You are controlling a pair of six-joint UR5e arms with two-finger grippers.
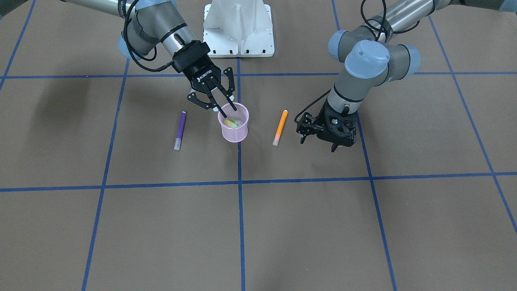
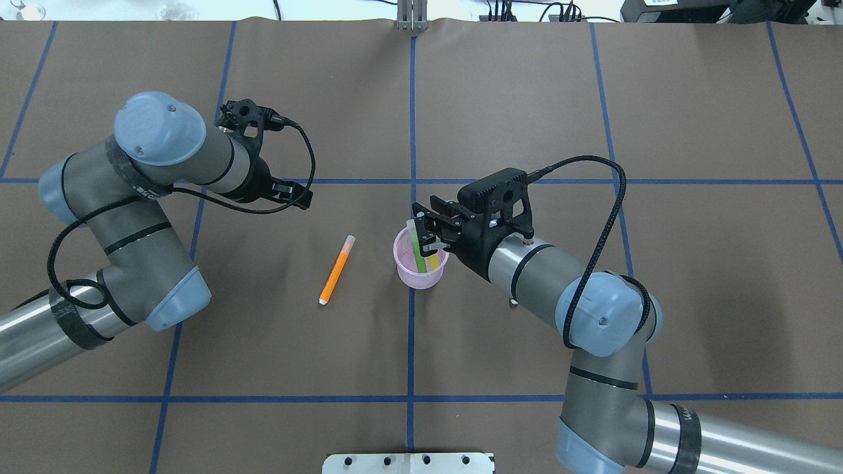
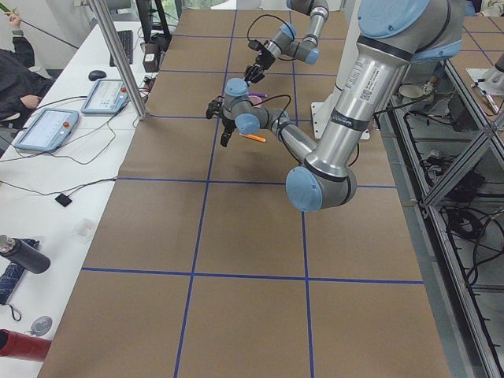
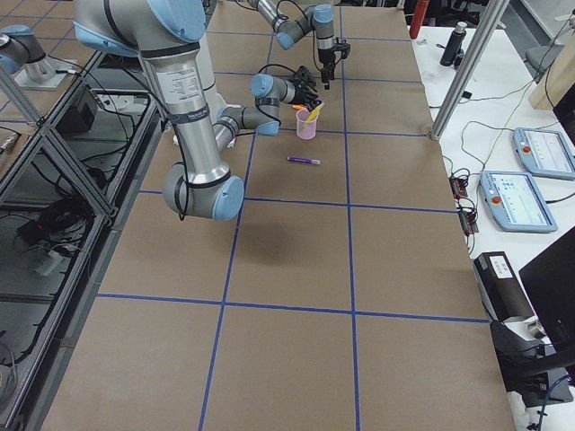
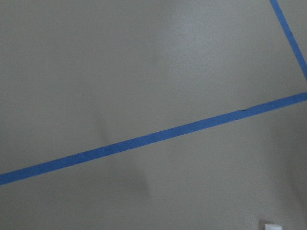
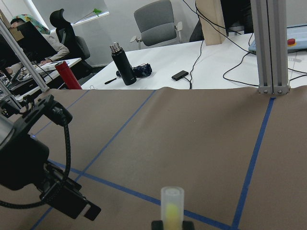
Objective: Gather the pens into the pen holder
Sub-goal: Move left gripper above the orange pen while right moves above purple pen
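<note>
The pink mesh pen holder [image 1: 234, 133] [image 2: 421, 275] stands near the table's middle. The green pen [image 1: 232, 123] [image 2: 417, 250] leans inside it, with its whitish cap [image 6: 172, 201] above the rim. My right gripper [image 1: 228, 109] [image 2: 429, 238] is tilted over the holder's rim, its fingertips a little apart beside the pen, so it looks open. The orange pen [image 1: 280, 127] [image 2: 336, 270] lies flat between the holder and my left gripper [image 1: 318, 144], which is open and empty just above the table. The purple pen [image 1: 180, 130] lies flat on the holder's other side. The right arm hides it in the overhead view.
The white robot base [image 1: 238, 28] stands at the robot's edge of the table. Blue tape lines [image 1: 240, 182] grid the brown table cover. Side desks beyond the table's ends hold tablets [image 4: 521, 193] and bottles [image 3: 22, 253].
</note>
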